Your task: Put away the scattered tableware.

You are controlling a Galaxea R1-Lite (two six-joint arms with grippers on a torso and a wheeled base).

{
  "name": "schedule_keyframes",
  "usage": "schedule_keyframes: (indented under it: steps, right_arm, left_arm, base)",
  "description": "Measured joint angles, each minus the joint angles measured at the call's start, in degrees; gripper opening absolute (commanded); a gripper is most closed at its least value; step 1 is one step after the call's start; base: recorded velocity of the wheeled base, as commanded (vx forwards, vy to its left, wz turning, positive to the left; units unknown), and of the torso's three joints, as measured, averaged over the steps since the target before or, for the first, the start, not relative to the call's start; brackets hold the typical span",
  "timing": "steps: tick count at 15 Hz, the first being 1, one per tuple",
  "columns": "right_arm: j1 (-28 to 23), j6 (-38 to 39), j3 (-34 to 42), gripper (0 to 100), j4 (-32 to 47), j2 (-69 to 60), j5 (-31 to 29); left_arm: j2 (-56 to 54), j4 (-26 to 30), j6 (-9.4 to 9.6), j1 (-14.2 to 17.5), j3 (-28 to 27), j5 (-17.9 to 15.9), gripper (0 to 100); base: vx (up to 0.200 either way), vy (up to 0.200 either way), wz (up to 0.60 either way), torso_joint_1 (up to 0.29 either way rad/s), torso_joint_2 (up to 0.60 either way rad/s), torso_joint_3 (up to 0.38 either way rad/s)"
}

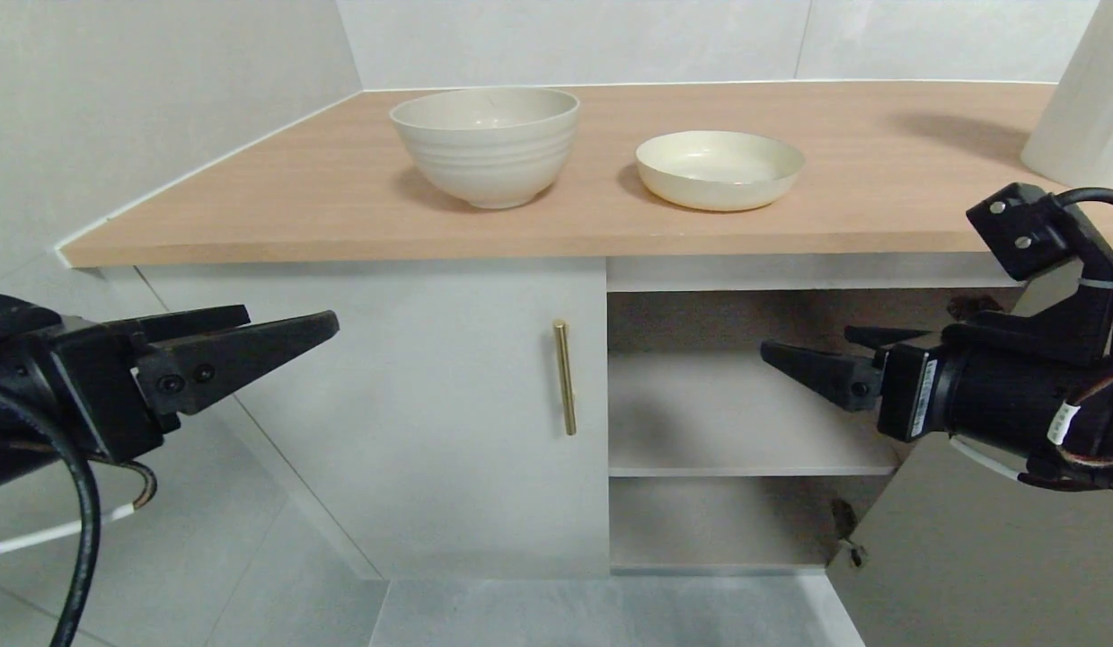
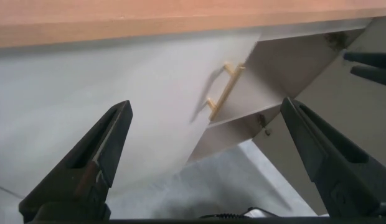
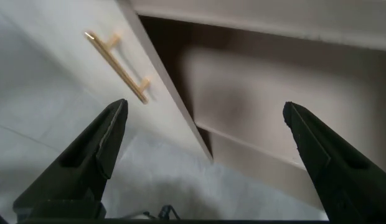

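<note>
A deep cream ribbed bowl [image 1: 484,144] and a shallow cream dish [image 1: 719,169] stand side by side on the wooden countertop [image 1: 278,207]. Both grippers hang below counter height, in front of the cabinet. My left gripper [image 1: 291,317] is open and holds nothing; it faces the closed left door [image 1: 412,404], which its wrist view looks at between the spread fingers [image 2: 93,168]. On the other side, my right gripper [image 1: 806,341] is open and holds nothing, pointing into the open right compartment [image 1: 745,404]. Its fingers [image 3: 93,155] frame the inner shelf [image 3: 261,87].
The closed door carries a vertical gold handle [image 1: 565,377]. The right cabinet door [image 1: 969,548] is swung open toward me, beneath the right arm. Inside are a middle shelf [image 1: 745,467] and a bottom one. A white object [image 1: 1086,90] stands at the counter's far right. Walls border the counter's left and back.
</note>
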Motion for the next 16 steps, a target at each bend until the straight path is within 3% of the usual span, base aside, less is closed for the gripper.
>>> schedule_keyframes:
  steps: [4, 8, 16]
  right_arm:
    - [0.1, -0.4, 1.0, 100, -0.7, -0.9, 0.2]
    - [0.4, -1.4, 1.9, 100, -0.8, -1.6, 1.4]
    - [0.3, -1.8, 2.4, 100, -0.7, -1.8, 1.6]
  left_arm:
    - [-0.1, 0.1, -0.06, 0.0, -0.1, -0.2, 100]
    - [-0.1, 0.2, -0.09, 0.0, 0.0, -1.7, 100]
    - [0.6, 0.2, -0.11, 0.0, 0.2, -1.8, 100]
  base:
    - [0.0, 0.0, 0.0, 0.0, 0.0, 0.0]
    - [0.0, 0.0, 0.0, 0.046, -0.23, -0.224]
    - [0.0, 0.0, 0.0, 0.173, -0.49, -0.294]
